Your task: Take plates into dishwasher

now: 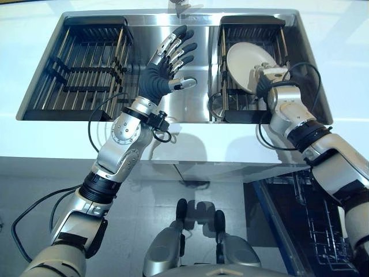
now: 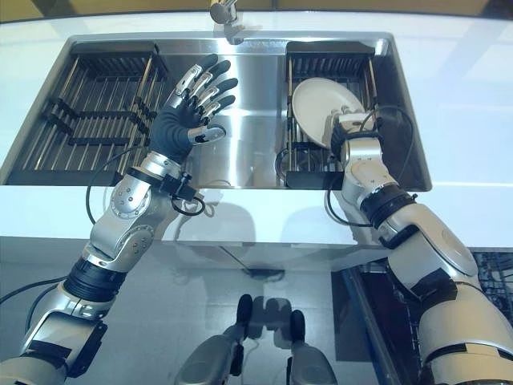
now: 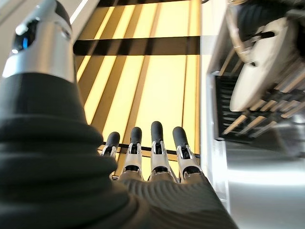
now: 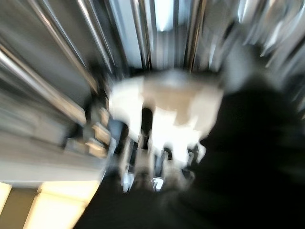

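One plate [image 1: 249,67] reached for in sink rack [image 1: 252,109] by right robot hand [image 1: 271,77], left robot hand [image 1: 167,66] spread open; next, probably lifting clear toward dishwasher [image 1: 323,225].

Sink [image 1: 196,109]: brushed, shiny steel. Racks [image 1: 86,69]: dark wire. Plate [image 1: 245,63]: smooth glossy white. Counter [image 1: 34,34]: smooth, white.

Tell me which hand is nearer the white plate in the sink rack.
Right. The right hand is at the white plate's edge in the right-side rack; the left hand is raised open over the sink's middle, well apart.
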Motion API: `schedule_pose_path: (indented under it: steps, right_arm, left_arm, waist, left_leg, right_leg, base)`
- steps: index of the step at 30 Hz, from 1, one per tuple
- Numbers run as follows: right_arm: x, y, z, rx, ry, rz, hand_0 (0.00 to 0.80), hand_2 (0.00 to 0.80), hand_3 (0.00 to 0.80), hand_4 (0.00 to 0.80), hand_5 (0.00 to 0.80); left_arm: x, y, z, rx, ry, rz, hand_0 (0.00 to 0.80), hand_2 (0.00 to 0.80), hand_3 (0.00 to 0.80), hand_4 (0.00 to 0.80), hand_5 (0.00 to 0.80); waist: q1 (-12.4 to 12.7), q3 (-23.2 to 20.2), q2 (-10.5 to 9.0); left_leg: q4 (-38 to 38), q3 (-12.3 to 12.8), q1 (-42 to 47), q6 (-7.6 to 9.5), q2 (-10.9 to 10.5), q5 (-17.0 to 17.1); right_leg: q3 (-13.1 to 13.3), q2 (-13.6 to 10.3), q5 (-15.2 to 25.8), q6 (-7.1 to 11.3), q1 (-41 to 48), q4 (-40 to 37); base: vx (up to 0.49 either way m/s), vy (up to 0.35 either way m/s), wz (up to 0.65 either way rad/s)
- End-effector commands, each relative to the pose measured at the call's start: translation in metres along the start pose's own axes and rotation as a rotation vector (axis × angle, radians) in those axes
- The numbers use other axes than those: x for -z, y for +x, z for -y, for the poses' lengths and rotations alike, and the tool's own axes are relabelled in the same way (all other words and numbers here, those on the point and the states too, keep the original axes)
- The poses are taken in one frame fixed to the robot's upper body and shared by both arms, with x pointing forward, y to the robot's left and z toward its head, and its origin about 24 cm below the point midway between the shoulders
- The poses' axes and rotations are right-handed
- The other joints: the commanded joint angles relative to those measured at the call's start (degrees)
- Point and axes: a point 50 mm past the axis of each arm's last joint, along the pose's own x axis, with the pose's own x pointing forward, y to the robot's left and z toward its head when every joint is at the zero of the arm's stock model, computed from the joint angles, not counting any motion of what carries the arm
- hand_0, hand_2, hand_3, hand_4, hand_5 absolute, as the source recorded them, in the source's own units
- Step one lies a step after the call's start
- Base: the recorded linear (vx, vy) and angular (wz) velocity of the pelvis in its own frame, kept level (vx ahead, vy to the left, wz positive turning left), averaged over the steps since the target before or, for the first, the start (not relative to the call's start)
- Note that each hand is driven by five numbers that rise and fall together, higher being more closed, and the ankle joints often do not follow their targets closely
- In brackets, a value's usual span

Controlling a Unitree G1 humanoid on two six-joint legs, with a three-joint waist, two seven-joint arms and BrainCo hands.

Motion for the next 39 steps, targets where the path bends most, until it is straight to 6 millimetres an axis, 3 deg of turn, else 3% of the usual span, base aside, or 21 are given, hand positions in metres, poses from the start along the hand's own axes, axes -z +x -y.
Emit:
schedule_pose_path:
  steps: [1, 13, 14, 15, 21, 39]
  right_arm:
    - [0.008, 0.006, 0.053, 0.183, -0.024, -0.029, 0.000, 0.000, 0.000, 0.000, 0.000]
    - [0.010, 0.005, 0.066, 0.394, -0.027, -0.016, 0.000, 0.000, 0.000, 0.000, 0.000]
    - [0.010, 0.005, 0.068, 0.419, -0.020, -0.010, 0.122, 0.122, 0.122, 0.122, 0.122]
    - [0.008, 0.004, 0.072, 0.458, -0.015, 0.009, 0.800, 0.800, 0.800, 0.800, 0.800]
    - [0.006, -0.001, 0.085, 0.606, 0.028, 0.090, 0.800, 0.800, 0.800, 0.800, 0.800]
    - [0.027, -0.006, 0.101, 0.723, 0.115, 0.051, 0.800, 0.800, 0.800, 0.800, 0.800]
  left_arm:
    - [-0.037, 0.024, 0.004, 0.035, 0.029, 0.181, 0.000, 0.000, 0.000, 0.000, 0.000]
    - [-0.043, 0.029, 0.001, 0.045, 0.021, 0.206, 0.000, 0.000, 0.000, 0.000, 0.000]
    - [-0.043, 0.029, 0.001, 0.048, 0.020, 0.208, 0.000, 0.000, 0.000, 0.000, 0.000]
    - [-0.042, 0.029, 0.001, 0.049, 0.019, 0.207, 0.000, 0.000, 0.000, 0.000, 0.000]
    - [-0.043, 0.028, -0.001, 0.051, 0.013, 0.209, 0.000, 0.000, 0.000, 0.000, 0.000]
    - [-0.051, 0.024, -0.008, 0.033, 0.033, 0.231, 0.000, 0.000, 0.000, 0.000, 0.000]
  waist:
    - [2.37, 2.87, -1.32]
    - [3.02, 2.87, -0.91]
    - [3.07, 2.79, -0.86]
    - [3.08, 2.67, -0.78]
    - [3.21, 1.81, -0.27]
    - [3.23, 0.02, 0.19]
  left_leg:
    - [0.03, 1.28, 1.26, 1.56, -2.10, -7.73]
    - [0.03, 0.86, -0.66, 1.14, -2.08, -7.41]
    - [0.03, 0.79, -0.76, 1.13, -2.12, -7.42]
    - [0.03, 0.74, -0.84, 1.14, -2.14, -7.39]
    - [0.03, 0.32, -1.38, 1.00, -2.37, -7.22]
    - [0.03, -0.65, -1.59, 0.69, -2.48, -6.98]
  right_leg:
    - [0.32, 1.61, 1.54, -0.92, -4.54, 0.18]
    - [-2.17, 1.26, 1.41, -0.94, -6.42, 0.18]
    - [-2.30, 1.26, 1.39, -0.94, -6.54, 0.18]
    - [-2.43, 1.26, 1.40, -0.95, -6.65, 0.18]
    - [-2.87, 1.09, 1.39, -0.71, -7.24, 0.18]
    - [-3.49, 0.71, 1.55, -0.32, -7.68, 0.18]
  base:
    - [-0.030, -0.014, 0.06]
    - [-0.008, -0.012, 0.02]
    - [0.000, 0.000, 0.00]
    - [0.000, 0.000, 0.00]
    - [0.000, 0.000, 0.00]
    - [-0.001, 0.000, 0.01]
